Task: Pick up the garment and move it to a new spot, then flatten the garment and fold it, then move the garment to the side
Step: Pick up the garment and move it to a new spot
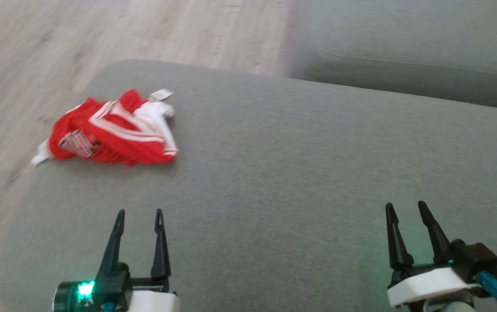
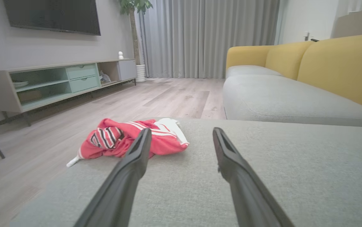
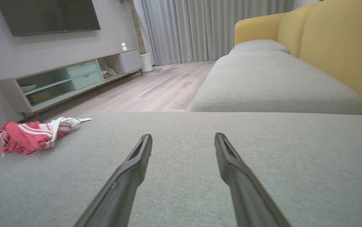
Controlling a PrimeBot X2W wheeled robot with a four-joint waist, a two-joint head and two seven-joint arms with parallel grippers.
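Left tool (image 1: 140, 212) and right tool (image 1: 405, 203) both spread wide, holding nothing, hovering over near edge of grey ottoman (image 1: 296, 164). Red-white garment (image 1: 114, 130) crumpled at the ottoman's far left corner, ahead of left tool, well apart from right. Sofa seat (image 1: 404, 52) beyond.

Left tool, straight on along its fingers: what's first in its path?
Probably the crumpled red-and-white garment, ahead of the open left tool on the grey cushion; its right part sits in line. Tool height is unclear, so it may pass over.
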